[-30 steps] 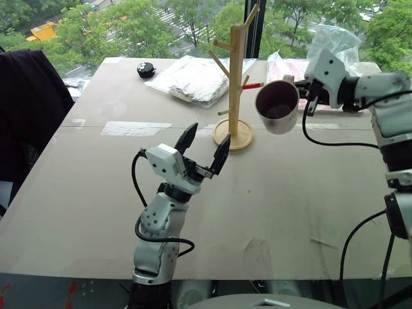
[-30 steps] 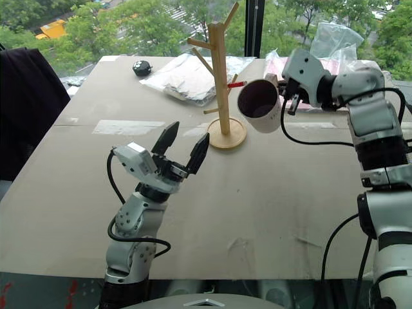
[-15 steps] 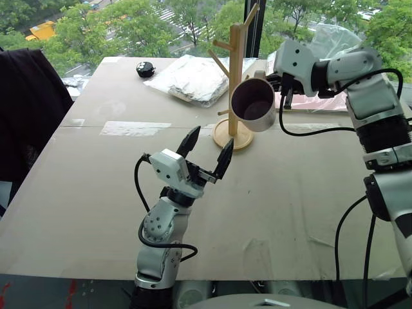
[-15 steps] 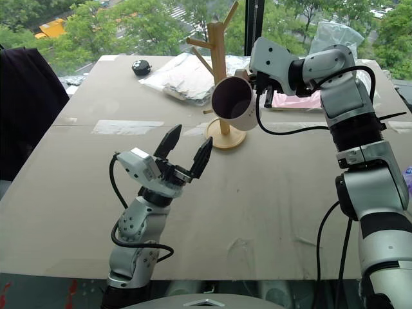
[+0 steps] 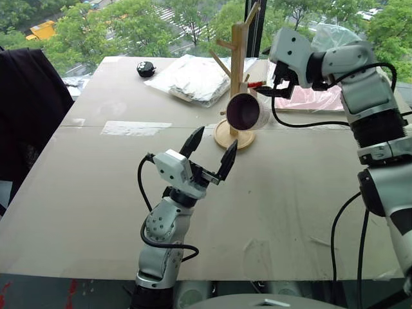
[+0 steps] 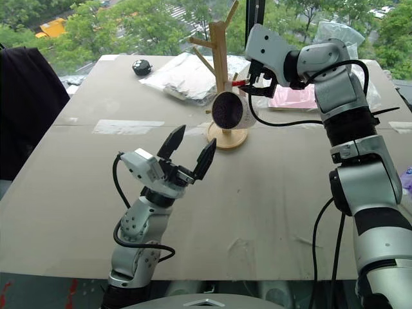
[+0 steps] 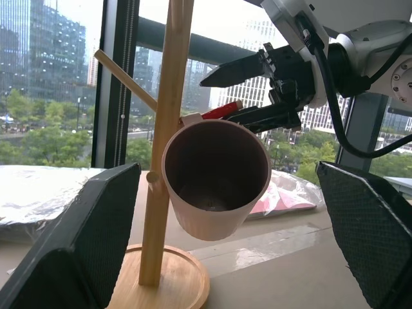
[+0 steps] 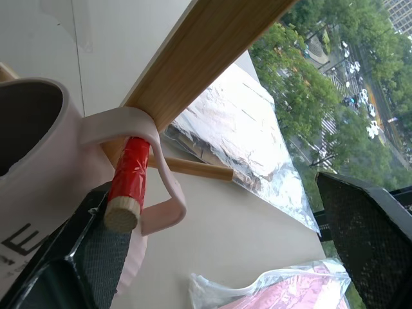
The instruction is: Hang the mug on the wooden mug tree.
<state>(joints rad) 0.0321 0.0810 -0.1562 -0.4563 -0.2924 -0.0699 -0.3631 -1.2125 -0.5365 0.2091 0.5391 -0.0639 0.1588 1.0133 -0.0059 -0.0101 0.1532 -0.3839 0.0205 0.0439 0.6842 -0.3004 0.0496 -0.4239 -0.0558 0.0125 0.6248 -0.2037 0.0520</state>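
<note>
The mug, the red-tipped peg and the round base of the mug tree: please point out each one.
mug (image 7: 215,187), left wrist view, on its outer wall.
red-tipped peg (image 8: 129,170), right wrist view, on the red wrap, inside the mug's handle.
round base (image 5: 225,134), left eye view, on its bare wooden disc.

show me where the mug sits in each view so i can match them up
Left eye view: mug right of centre, upper half, against the post.
Right eye view: mug near centre, upper half.
Left wrist view: mug centre, mouth toward camera.
Right wrist view: mug at the left edge, handle over the peg.
Shared landmark: red-tipped peg.
</note>
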